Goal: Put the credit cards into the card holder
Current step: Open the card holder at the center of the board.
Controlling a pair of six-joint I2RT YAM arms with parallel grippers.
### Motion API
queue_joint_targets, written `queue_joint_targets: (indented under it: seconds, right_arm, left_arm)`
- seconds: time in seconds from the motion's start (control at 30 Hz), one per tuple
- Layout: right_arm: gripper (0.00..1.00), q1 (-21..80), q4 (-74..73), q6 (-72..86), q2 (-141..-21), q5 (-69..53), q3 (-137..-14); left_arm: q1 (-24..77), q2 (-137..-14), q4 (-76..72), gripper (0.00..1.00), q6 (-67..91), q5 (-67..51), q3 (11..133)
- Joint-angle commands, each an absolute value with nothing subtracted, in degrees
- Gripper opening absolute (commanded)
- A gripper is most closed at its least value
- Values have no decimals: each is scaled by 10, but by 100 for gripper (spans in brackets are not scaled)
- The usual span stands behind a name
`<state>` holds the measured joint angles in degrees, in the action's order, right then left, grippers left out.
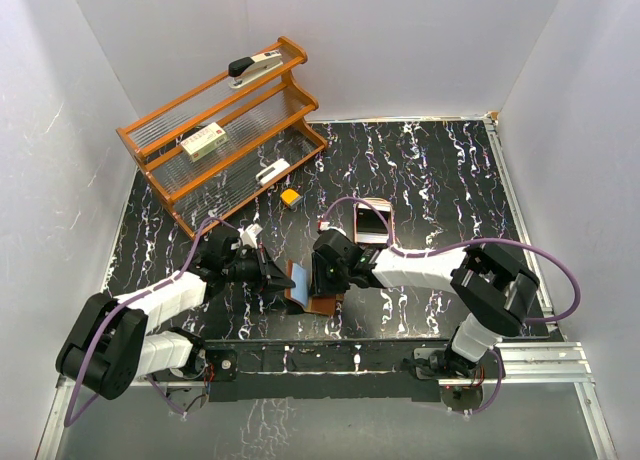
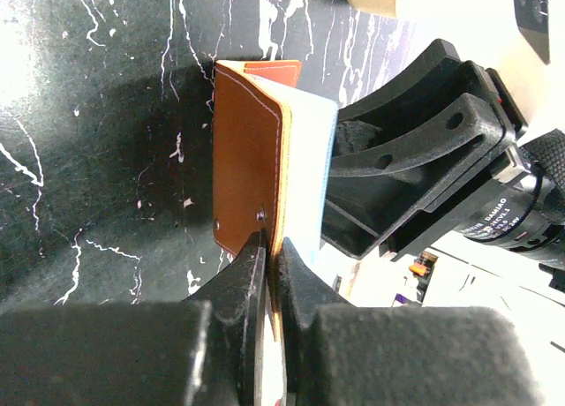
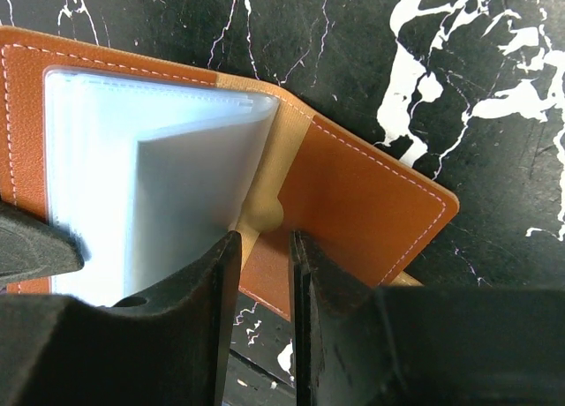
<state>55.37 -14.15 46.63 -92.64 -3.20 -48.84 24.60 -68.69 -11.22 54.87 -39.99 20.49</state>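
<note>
- Left tool (image 2: 271, 249): clenched on the edge of the card holder's (image 2: 247, 150) raised brown cover.
- Right tool (image 3: 263, 247): jaws slightly parted, poised over the card holder's inner fold.
- Card holder: lying open at the near middle of the desk (image 1: 430, 180), between both tools, with pale clear sleeves (image 3: 132, 150) fanned inside.
- Wooden rack (image 1: 225, 130): far left.

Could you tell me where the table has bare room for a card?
Free: the black marbled table right of the pale flat cards. Crowded: the near middle around the reddish-brown leather card holder, and by the orange wooden rack.
</note>
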Motion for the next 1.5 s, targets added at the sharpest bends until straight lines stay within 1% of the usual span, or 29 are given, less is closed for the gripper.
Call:
queue_joint_targets:
  seconds: [0.0,0.1,0.33,0.43,0.67,0.73,0.93,1.0,1.13,1.33,1.37,1.4,1.47]
  right_arm:
    - [26,555,-113,462,-930,-28,-480]
    - [26,555,-113,462,-930,-28,-479]
    - [26,554,-115,462,-923,-26,-480]
    - [26,555,-112,461,-929,-29,-478]
    - [26,554,-102,466,-930,-34,-472]
    - [26,555,-102,467,-930,-34,-472]
    - [26,555,-103,466,-932,-37,-474]
    - [29,554,-121,466,-927,-34,-485]
    - [41,555,-157,466,-886,-21,-512]
    - [52,555,-168,481,-850,-25,-536]
    - [55,555,-165,484,-850,-27,-538]
    - [61,555,-163,485,-851,-27,-541]
    - [65,554,-159,500,-856,-25,-547]
  left_arm:
    - [249,-681,-144,2,560,-433,200]
    - [249,-682,-142,0,558,-434,201]
    - [249,-679,-158,0,561,-433,192]
    - [249,-679,-193,2,579,-446,184]
    - [249,-681,-198,5,583,-448,181]
    - [249,-683,-202,1,583,-451,179]
    - [249,-677,-225,0,591,-454,173]
    - [249,-676,-188,0,570,-439,183]
    - [248,-665,-116,0,527,-415,205]
    - [249,-666,-82,0,499,-405,226]
    - [249,-666,-83,0,498,-406,225]
    - [248,-666,-85,0,499,-407,224]
    - [249,-664,-90,0,500,-407,221]
